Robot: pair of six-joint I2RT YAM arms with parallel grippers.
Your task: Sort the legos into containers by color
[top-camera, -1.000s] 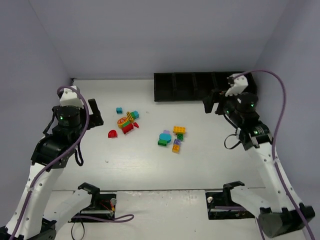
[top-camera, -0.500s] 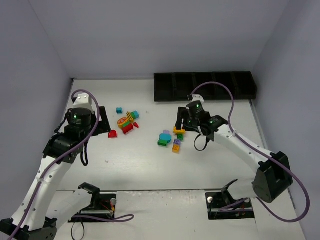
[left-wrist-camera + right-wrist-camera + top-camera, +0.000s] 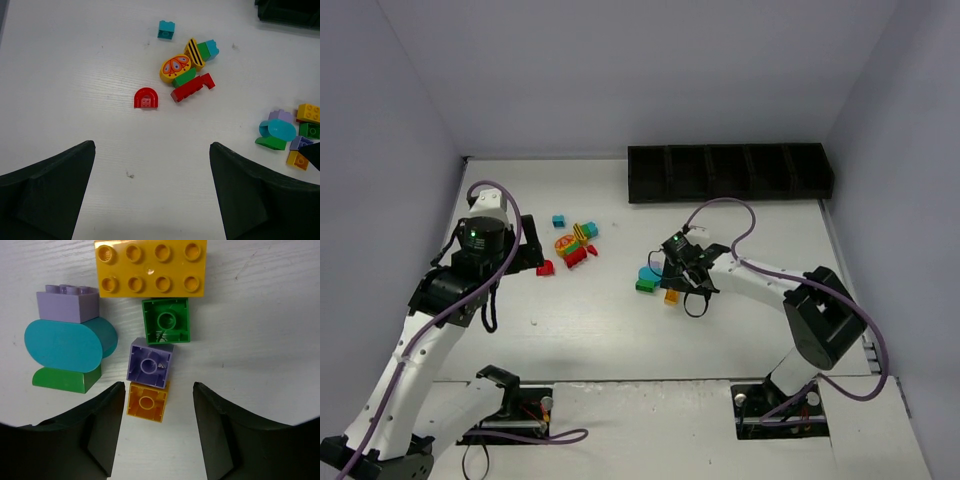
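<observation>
My right gripper [image 3: 158, 405] is open, low over a cluster of legos. A small orange brick [image 3: 146, 401] lies upside down between its fingertips, close to the left one. Past it lie a lilac brick [image 3: 149, 363], a green brick [image 3: 166, 320] and a long yellow brick [image 3: 150, 267]. A teal rounded piece [image 3: 65, 345] sits on a green piece [image 3: 65, 378] beside a lilac studded brick [image 3: 65, 302]. My left gripper [image 3: 150, 165] is open and empty above bare table, short of a red arch brick [image 3: 145, 98]. The black containers [image 3: 730, 172] stand at the back.
A second cluster lies by the left arm: an orange patterned piece [image 3: 175, 67], a red long brick [image 3: 192, 87], a green and teal piece [image 3: 209, 49] and a lone teal brick [image 3: 166, 29]. Grey walls close in the white table.
My right arm swung from the containers down to the middle cluster and now straddles the orange brick. My left arm leaned in toward the red arch brick.
</observation>
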